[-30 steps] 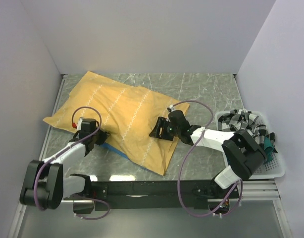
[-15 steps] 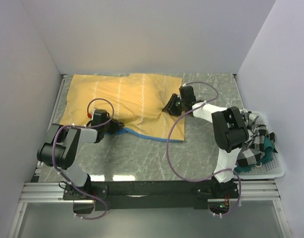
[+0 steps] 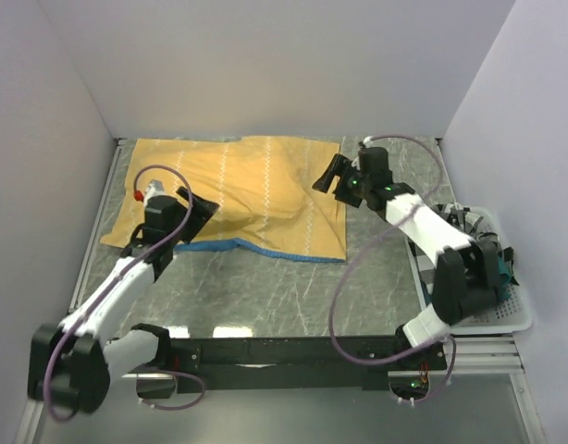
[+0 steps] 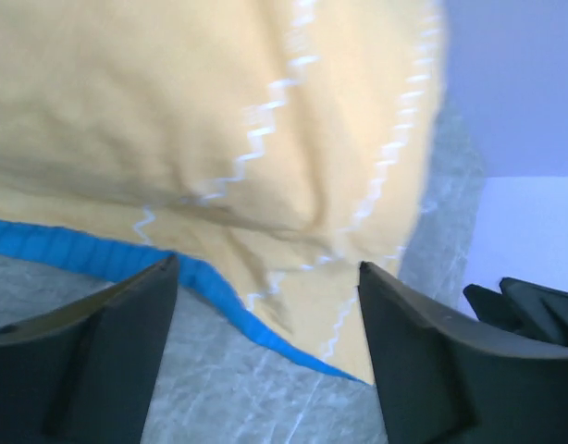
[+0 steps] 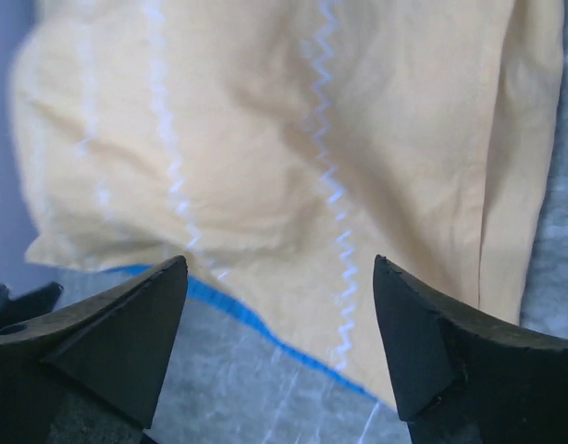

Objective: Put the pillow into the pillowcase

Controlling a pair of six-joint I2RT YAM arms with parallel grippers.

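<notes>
One basket [image 3: 517, 322] holds checked cloth [image 3: 465, 228]; the bulging pillowcase [image 3: 256, 190] hides its contents. The left tool [image 3: 201, 209] hangs spread and empty over its 9 o'clock side, the right tool [image 3: 327, 174] likewise at 3 o'clock.

Free table [image 3: 265, 296] before pillowcase [image 3: 256, 190], basket [image 3: 506, 319] right

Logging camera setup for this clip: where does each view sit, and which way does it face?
Top external: above, behind the bases, looking down at the table; left gripper, right gripper and arms show.
Left wrist: on the left arm, facing the pillowcase past its open fingers.
Right wrist: same, from the right arm.
Shared: the pillowcase's blue edge.
</notes>
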